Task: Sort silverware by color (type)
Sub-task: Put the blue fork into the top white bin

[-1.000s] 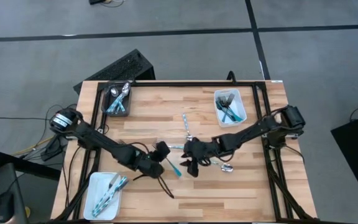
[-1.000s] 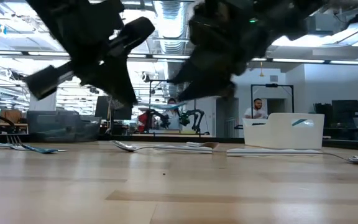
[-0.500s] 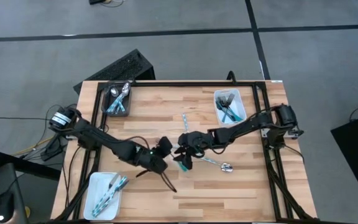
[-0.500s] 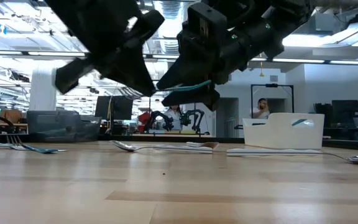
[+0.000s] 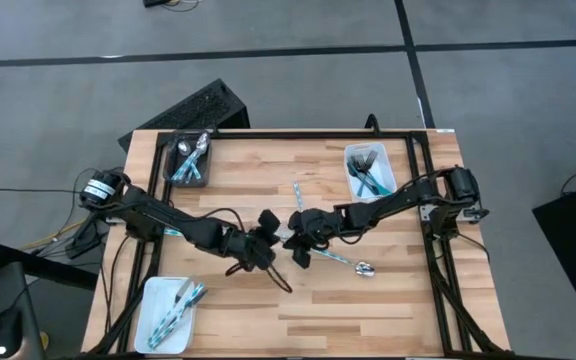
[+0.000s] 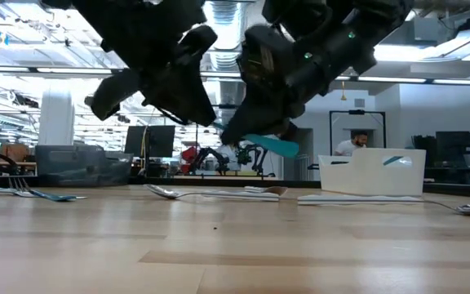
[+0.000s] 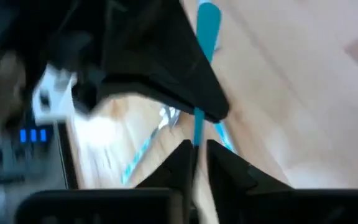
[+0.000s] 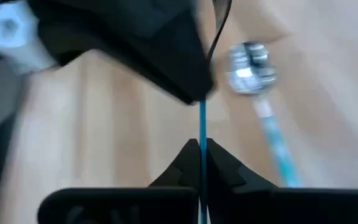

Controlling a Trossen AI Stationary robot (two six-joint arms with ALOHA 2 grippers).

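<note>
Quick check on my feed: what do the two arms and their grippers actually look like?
Both arms are dark, near-black and slim, built of jointed segments with black cables looping alongside. The left gripper and right gripper are black, each with two pointed, wedge-shaped fingers. Each arm's base by the table edge carries a lighter silver-white ring, and the low view shows a small green light on one arm.
</note>
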